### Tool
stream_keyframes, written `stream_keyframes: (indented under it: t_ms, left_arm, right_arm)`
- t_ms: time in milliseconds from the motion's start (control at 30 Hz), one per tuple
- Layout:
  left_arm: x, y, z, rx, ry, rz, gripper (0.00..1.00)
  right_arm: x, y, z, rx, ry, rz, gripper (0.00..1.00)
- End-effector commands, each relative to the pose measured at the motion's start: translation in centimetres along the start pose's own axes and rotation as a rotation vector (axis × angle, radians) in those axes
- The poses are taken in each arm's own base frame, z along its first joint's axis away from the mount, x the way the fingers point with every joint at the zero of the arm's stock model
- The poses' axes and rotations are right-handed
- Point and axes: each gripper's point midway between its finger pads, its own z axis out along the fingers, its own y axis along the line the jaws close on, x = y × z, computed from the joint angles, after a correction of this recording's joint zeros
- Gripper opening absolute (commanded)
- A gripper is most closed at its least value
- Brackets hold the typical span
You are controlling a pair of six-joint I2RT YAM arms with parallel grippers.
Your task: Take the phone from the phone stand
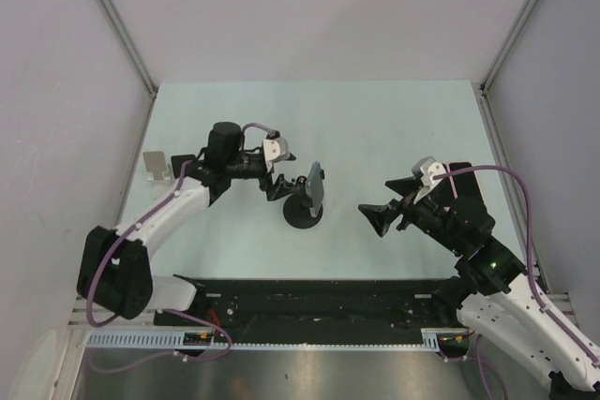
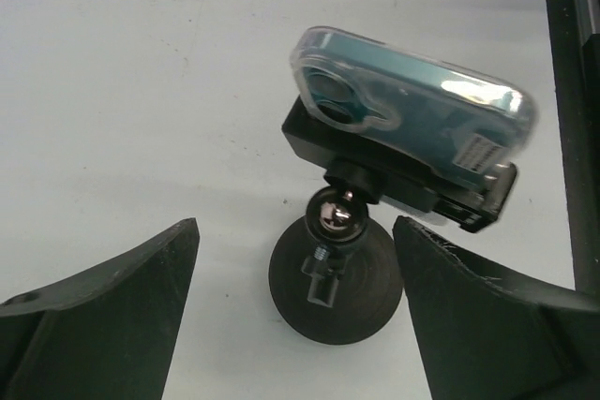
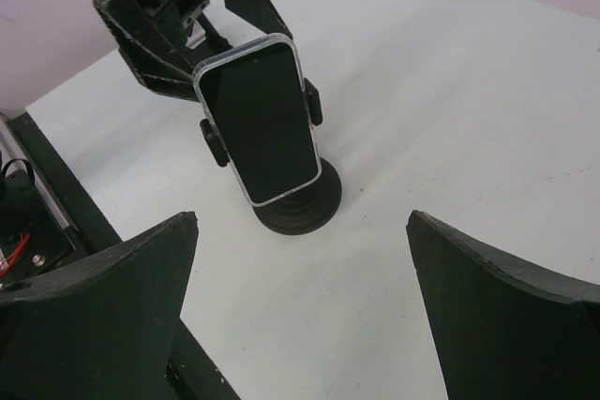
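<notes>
Left hand (image 2: 292,227) open behind phone (image 2: 412,100), right hand (image 3: 302,217) open before its screen, back label (image 2: 478,152) unreadable

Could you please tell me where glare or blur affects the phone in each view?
Left wrist view: glare washes out the right end of the clear case on the phone, and the ball joint glints. Right wrist view: the dark screen is sharp and glare-free; the fingers of the right claw are dark, featureless shapes. Top view: even light, soft shadows, phone small.
</notes>
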Motion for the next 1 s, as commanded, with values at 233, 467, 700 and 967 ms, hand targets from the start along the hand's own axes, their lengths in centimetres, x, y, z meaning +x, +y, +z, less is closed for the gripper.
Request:
stream_keyframes:
  t_ms: [233,467,700,967]
  left_arm:
    - [0.4,-0.4,2.6,0.200,-0.069,-0.042,0.77]
    - [0.8,-1.4,3.7,0.255,-0.067,-0.075,0.65]
    - [0.4,-2.4,3.9,0.267,-0.063,-0.084,0.49]
    - [-0.2,-3.5,4.7,0.122,0.040,-0.105,0.10]
  right_arm:
    - [-1.7,-1.1,0.0,0.074,-0.071,0.028,1.00]
    - [-1.4,-0.7,0.8,0.050,-0.063,0.044,1.00]
    - [-1.2,-0.7,1.1,0.048,-0.052,0.062,1.00]
    - [-1.0,-0.8,1.3,0.066,-0.045,0.069,0.99]
